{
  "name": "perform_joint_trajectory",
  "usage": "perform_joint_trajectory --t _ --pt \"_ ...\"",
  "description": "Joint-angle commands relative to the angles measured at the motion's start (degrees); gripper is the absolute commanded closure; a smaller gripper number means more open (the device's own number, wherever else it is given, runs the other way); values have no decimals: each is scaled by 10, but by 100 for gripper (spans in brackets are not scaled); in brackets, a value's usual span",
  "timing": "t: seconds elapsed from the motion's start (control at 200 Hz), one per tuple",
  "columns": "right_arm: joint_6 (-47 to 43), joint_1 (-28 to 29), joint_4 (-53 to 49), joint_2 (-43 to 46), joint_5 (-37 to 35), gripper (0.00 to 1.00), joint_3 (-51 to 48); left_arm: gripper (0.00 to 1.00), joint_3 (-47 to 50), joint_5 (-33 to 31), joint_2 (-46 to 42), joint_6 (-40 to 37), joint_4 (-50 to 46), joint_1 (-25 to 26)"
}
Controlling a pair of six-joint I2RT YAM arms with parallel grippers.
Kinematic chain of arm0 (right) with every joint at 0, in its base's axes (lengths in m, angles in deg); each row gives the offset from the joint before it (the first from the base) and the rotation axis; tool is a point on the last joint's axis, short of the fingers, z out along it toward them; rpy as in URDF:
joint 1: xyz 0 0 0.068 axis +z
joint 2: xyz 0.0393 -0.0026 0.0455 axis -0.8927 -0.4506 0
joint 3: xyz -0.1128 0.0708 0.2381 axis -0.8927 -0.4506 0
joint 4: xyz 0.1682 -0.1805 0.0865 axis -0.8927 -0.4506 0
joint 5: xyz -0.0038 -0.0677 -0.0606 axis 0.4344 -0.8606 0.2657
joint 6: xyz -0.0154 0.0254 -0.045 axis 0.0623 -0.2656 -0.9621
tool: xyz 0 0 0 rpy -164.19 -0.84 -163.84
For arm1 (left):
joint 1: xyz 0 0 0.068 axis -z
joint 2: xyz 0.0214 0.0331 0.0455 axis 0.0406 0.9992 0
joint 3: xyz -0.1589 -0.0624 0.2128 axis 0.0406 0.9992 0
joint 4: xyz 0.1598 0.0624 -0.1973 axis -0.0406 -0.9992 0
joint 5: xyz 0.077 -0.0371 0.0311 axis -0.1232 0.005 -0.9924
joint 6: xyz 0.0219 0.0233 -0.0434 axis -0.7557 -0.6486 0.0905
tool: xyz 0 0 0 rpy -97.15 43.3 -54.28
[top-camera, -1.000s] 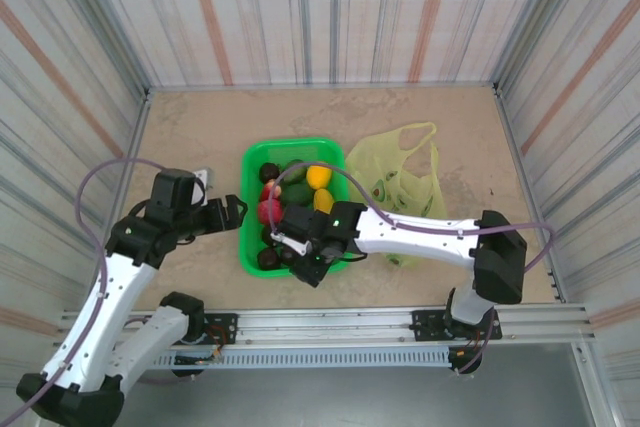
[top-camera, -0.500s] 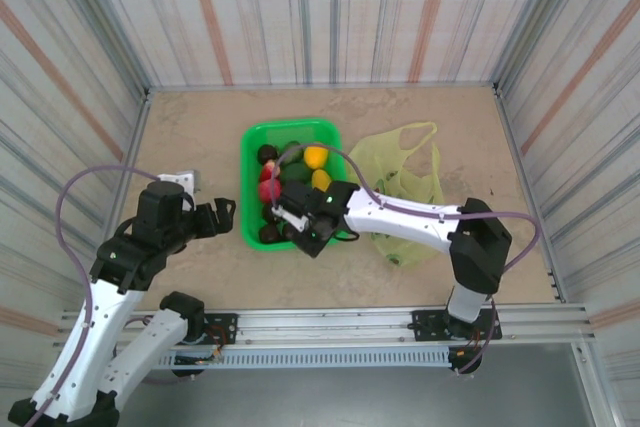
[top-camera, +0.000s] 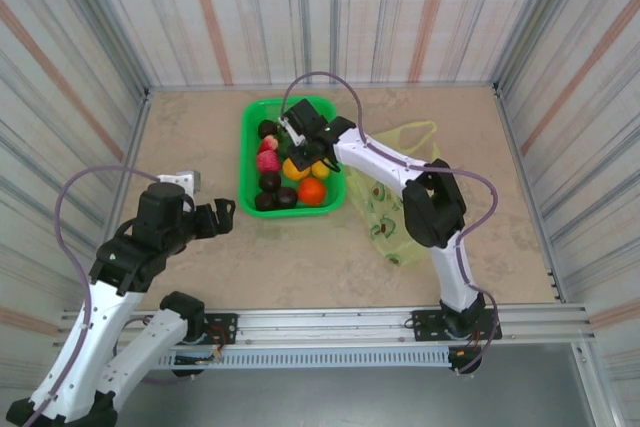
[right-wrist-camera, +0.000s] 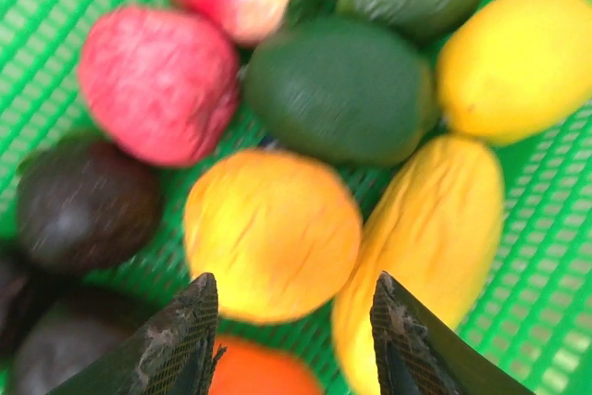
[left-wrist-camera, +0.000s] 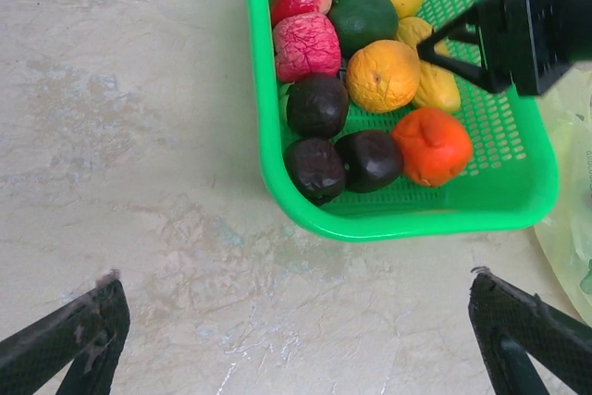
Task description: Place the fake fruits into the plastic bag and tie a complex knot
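Right jaws spread over the fake fruits; left jaws wide above the tabletop.
The right jaws stand apart, pinching nothing, just over a yellow-orange fruit in the green basket. The left jaws gape, holding nothing, at the basket's 8 o'clock. All the fruits sit in the basket. The yellow-green bag lies flat just beside it at 3 o'clock.

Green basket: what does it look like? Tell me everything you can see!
The green basket is bright, shiny plastic, oblong with rounded corners, a smooth rim, and tiny holes in its floor and walls. It sits flat on the beige table, holding the fake fruits, with the plastic bag at one side.
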Motion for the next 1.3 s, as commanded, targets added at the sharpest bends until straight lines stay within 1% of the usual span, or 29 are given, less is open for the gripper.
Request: perform_joint_trajectory --t 0.0,0.03,0.14,0.22,0.255,0.301,0.341,0.386,0.471,0.536,0.616,0.656,0.791,0.822,0.932,1.027,1.147,1.222,1.252,1.297 --pt "-26 15 35 41 21 52 -21 3 10 -5 -2 0 0 7" --pt "-31 18 46 62 35 52 -40 3 10 -4 -1 0 0 8" --pt "-34 21 55 132 123 52 -95 3 12 2 -2 -3 4 8" --pt "-53 28 20 170 176 53 -124 3 13 6 -3 -3 5 7" --pt "-69 37 -4 181 185 53 -135 3 14 8 -4 -5 7 7" --pt "-85 52 -25 196 180 52 -157 3 15 12 -3 -6 9 7" --pt "-89 68 -35 209 180 49 -178 3 15 15 -3 -6 11 7" --pt "-88 85 -47 223 181 49 -196 3 15 15 -4 -7 11 7" --pt "-74 118 -58 244 196 54 -232 3 15 14 -3 -7 11 7" --pt "-59 143 -54 252 205 67 -255 3 15 15 -2 -7 11 6" --pt "-44 168 -49 243 184 84 -270 3 16 16 -1 -7 11 5" --pt "-37 169 -47 231 183 88 -275 3 16 16 -1 -7 12 5" --pt "-27 153 -30 171 152 89 -266 3 16 16 1 -7 12 5" --pt "-23 147 -16 158 129 89 -262 3 15 16 2 -7 13 5" --pt "-13 119 29 119 84 87 -235 3 15 15 2 -7 11 5" --pt "-9 98 62 86 37 86 -194 3 15 13 3 -6 11 4" --pt "14 68 93 47 8 85 -139 3 15 11 5 -6 11 4" --pt "27 52 91 16 -20 84 -92 3 15 11 6 -7 11 4" --pt "32 46 83 0 -24 81 -69 3 16 11 6 -7 11 4" --pt "36 39 66 -17 -22 80 -43 3 15 12 7 -6 13 4"
